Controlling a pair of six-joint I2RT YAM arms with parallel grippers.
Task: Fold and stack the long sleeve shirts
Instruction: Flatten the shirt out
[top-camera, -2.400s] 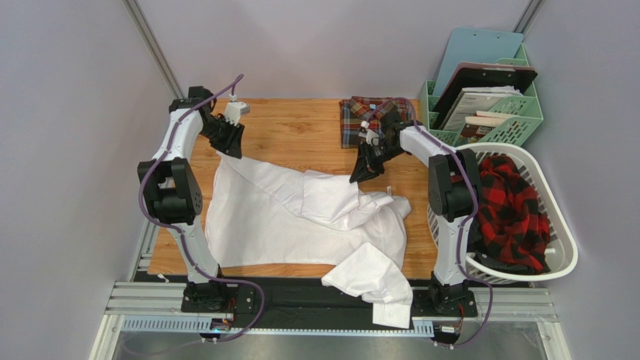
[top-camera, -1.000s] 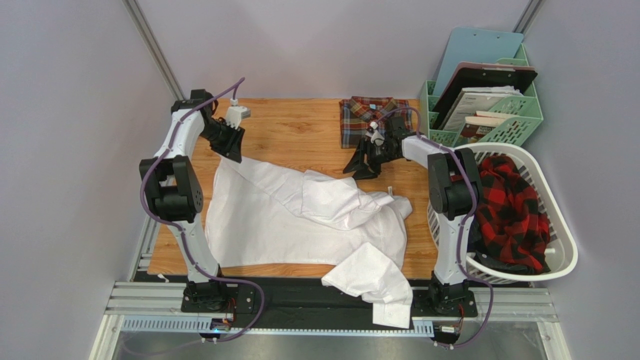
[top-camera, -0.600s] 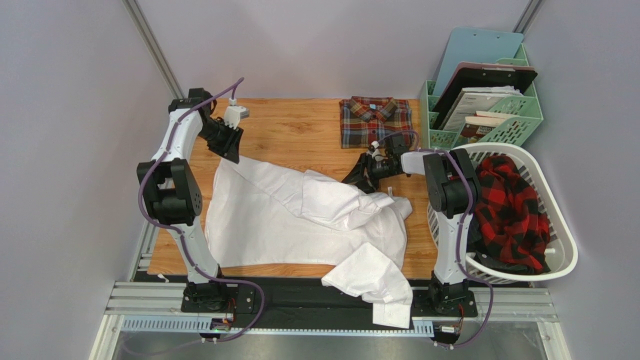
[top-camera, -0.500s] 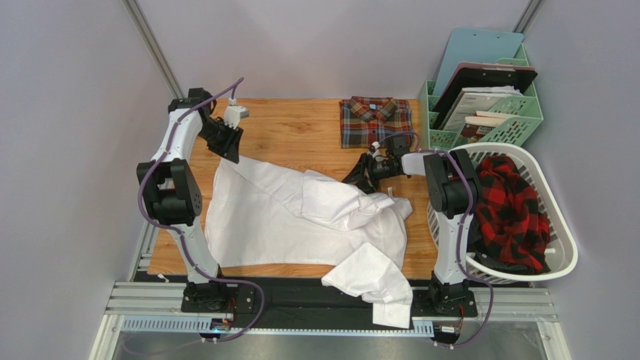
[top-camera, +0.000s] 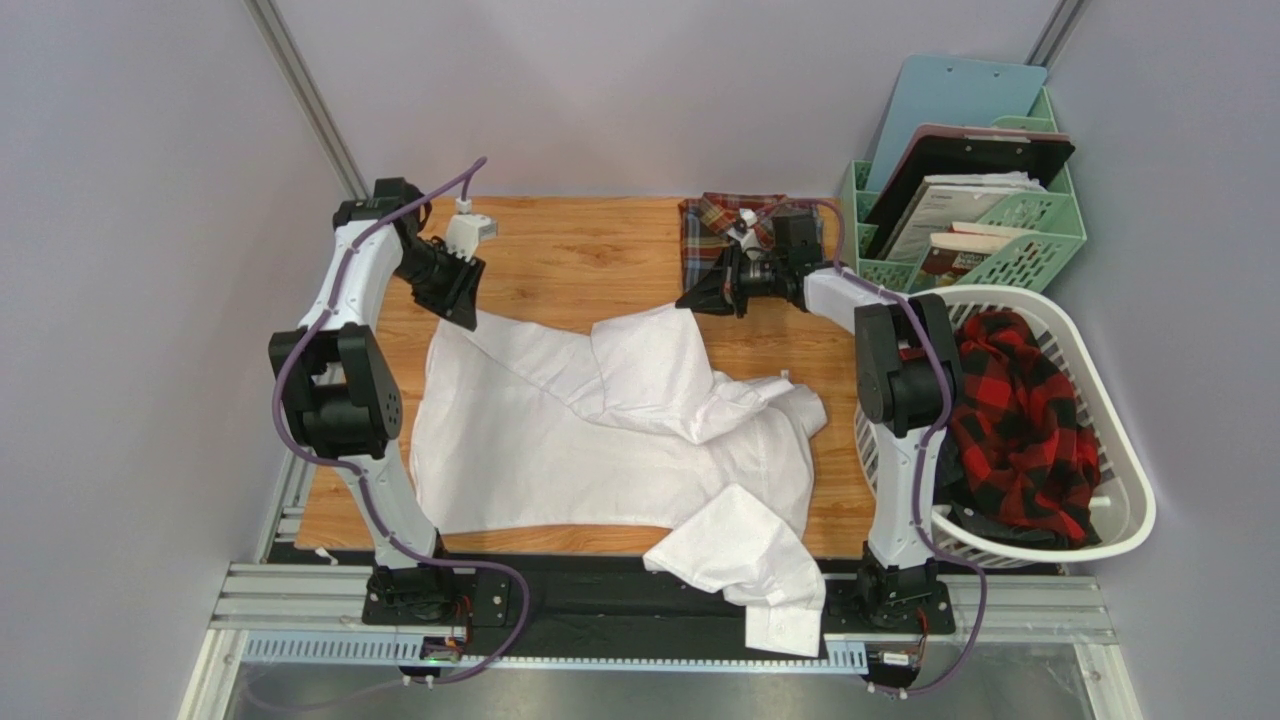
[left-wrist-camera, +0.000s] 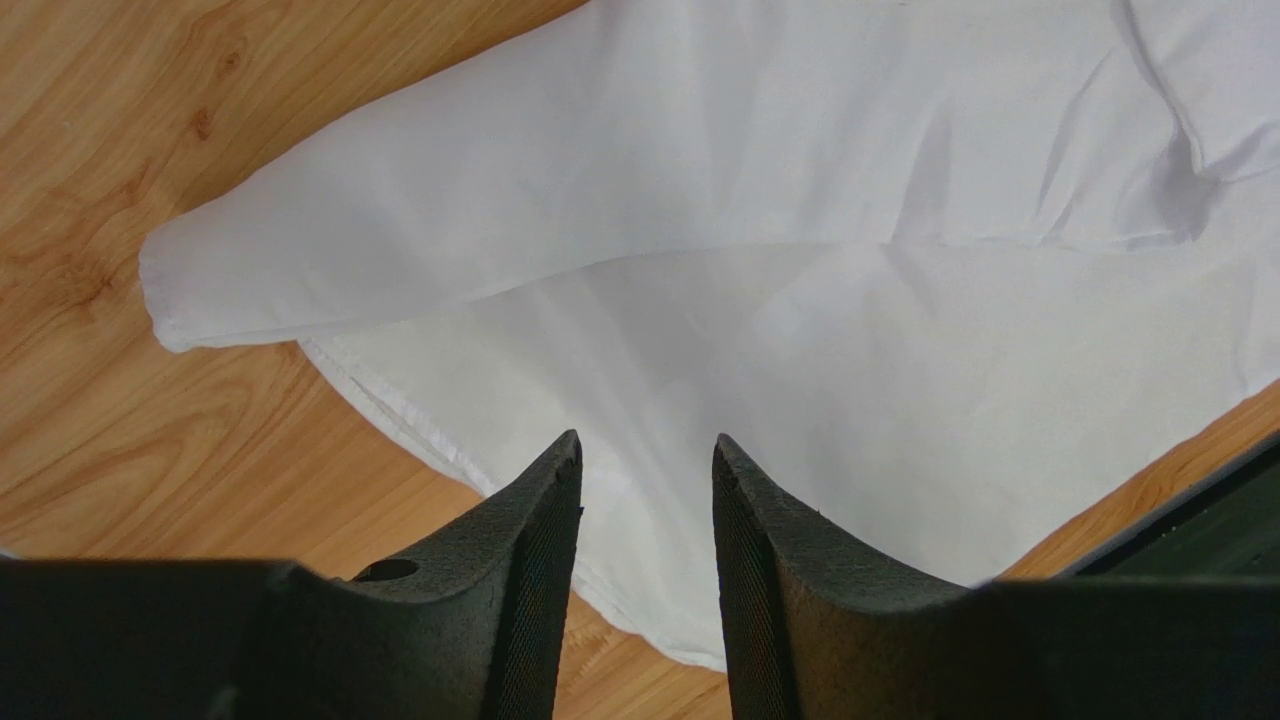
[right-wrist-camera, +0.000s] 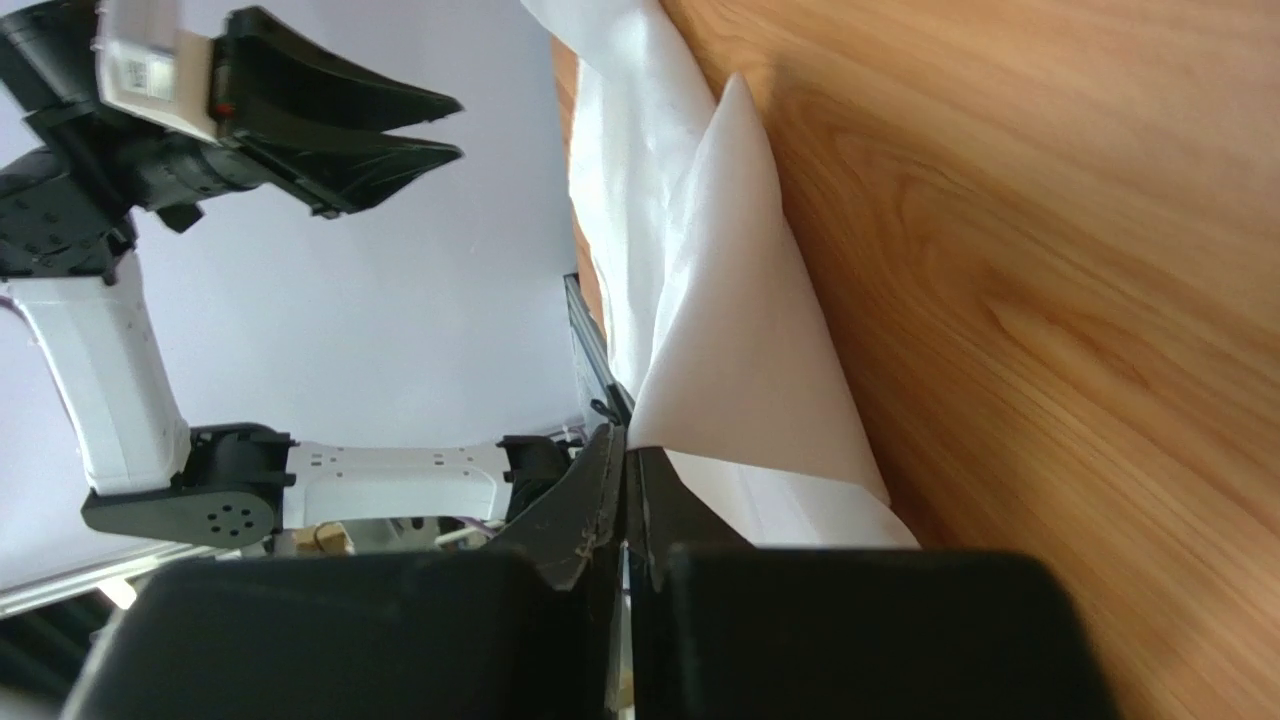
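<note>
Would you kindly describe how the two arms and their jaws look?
The left arm and right arm have white links, black joint housings and a purple cable looped along each. Their jaws are black tapered wedges with finely textured inner faces.

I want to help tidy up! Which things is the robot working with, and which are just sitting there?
For the job: white shirt, folded plaid shirt, right gripper pinching the white shirt, left gripper open above it.
Just lying about: laundry basket, red-black checked cloth inside, green file rack.
</note>
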